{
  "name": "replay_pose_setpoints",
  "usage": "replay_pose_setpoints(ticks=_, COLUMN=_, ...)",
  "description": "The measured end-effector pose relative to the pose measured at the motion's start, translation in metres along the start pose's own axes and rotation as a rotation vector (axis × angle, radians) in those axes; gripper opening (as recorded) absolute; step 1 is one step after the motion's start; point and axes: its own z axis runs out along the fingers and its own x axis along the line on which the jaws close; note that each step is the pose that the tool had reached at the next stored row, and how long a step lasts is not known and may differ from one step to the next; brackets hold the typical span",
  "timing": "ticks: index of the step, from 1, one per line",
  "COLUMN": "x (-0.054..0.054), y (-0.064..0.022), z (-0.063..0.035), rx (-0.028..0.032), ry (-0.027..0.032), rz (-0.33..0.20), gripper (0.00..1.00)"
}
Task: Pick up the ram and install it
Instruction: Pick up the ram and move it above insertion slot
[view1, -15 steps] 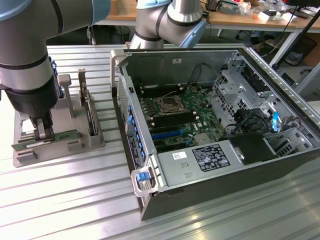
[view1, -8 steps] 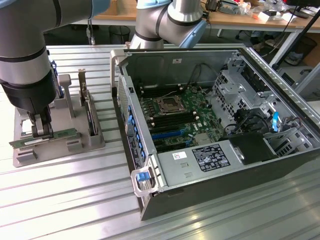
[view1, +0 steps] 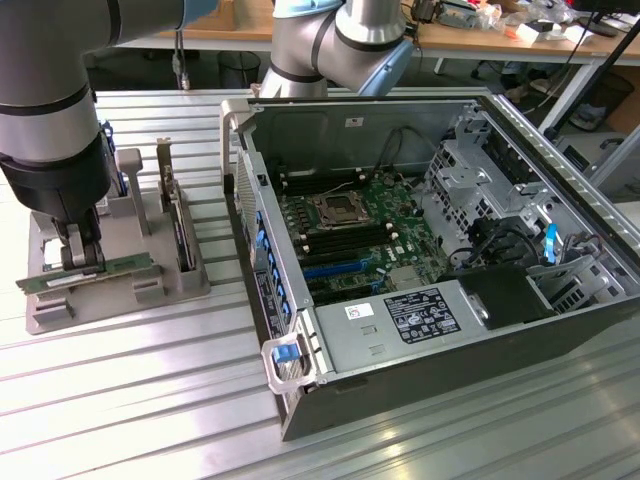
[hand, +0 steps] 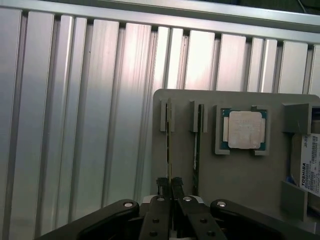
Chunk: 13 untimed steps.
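Ram (hand: 169, 150) comes first in the wrist view, seen edge-on as one thin dark line. It stands in a slot of the grey holder (hand: 240, 185), and its near end is hidden behind the gripper (hand: 170, 184). The two black fingers are pressed together on that thin edge, clamped on the ram. Just beside it a second stick (hand: 198, 150) stands in its own slot, also edge-on, so no chips can be made out on either. Further along the holder a square silver processor (hand: 244, 129) lies flat in a recess. Beyond that is a Toshiba hard drive (hand: 311, 167), cut off by the picture's edge.

In the exterior view the ram (view1: 120, 266) shows its long side: a narrow green board running across the holder (view1: 120, 295), level with it. The gripper (view1: 78, 258) covers part of its length, and whether the board has left its slot is hard to tell. The grey arm (view1: 45, 100) rises above it and is cut off at the top.

The holder sits on a ribbed aluminium table (view1: 150, 400). Well apart, toward the exterior view's right, an open computer case (view1: 450, 370) lies on its side. Its green motherboard (view1: 360, 235) is exposed, with long memory slots beside the square socket. A cluttered desk (view1: 470, 35) stands far behind — a wide stretch of its wooden top shows.
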Motion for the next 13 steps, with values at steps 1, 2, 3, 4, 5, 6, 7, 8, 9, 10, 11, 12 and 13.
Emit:
replay_pose_setpoints(ticks=1, x=0.0, y=0.0001, z=-0.0019, rx=0.0, ry=0.0001, rz=0.0, gripper=0.12)
replay_pose_setpoints(ticks=2, x=0.0, y=0.0002, z=-0.0035, rx=0.0, ry=0.0001, rz=0.0, gripper=0.12)
replay_pose_setpoints(ticks=3, x=0.0, y=0.0002, z=-0.0045, rx=0.0001, ry=0.0, rz=0.0, gripper=0.12)
replay_pose_setpoints(ticks=4, x=0.0, y=0.0003, z=-0.0055, rx=0.0, ry=0.0, rz=0.0, gripper=0.12)
replay_pose_setpoints(ticks=5, x=0.0, y=0.0003, z=-0.0069, rx=0.0, ry=0.0, rz=0.0, gripper=0.12)
replay_pose_setpoints(ticks=6, x=0.0, y=0.0004, z=-0.0092, rx=0.0001, ry=0.0, rz=0.0, gripper=0.12)
replay_pose_setpoints(ticks=7, x=0.0, y=0.0005, z=-0.0112, rx=0.0, ry=0.0, rz=0.0, gripper=0.12)
replay_pose_setpoints(ticks=8, x=0.0, y=0.0007, z=-0.0132, rx=0.0, ry=0.0, rz=0.0, gripper=0.12)
replay_pose_setpoints(ticks=9, x=0.0, y=0.0007, z=-0.0152, rx=0.0001, ry=0.0, rz=0.0, gripper=0.12)
replay_pose_setpoints(ticks=10, x=0.0, y=0.0008, z=-0.0172, rx=0.0, ry=0.0, rz=0.0, gripper=0.12)
replay_pose_setpoints(ticks=11, x=0.0, y=0.0009, z=-0.019, rx=0.0001, ry=0.0, rz=0.0, gripper=0.12)
replay_pose_setpoints(ticks=12, x=0.0, y=0.001, z=-0.0208, rx=0.0, ry=0.0, rz=0.0, gripper=0.12)
replay_pose_setpoints(ticks=13, x=0.0, y=0.0011, z=-0.0227, rx=0.0, ry=0.0, rz=0.0, gripper=0.12)
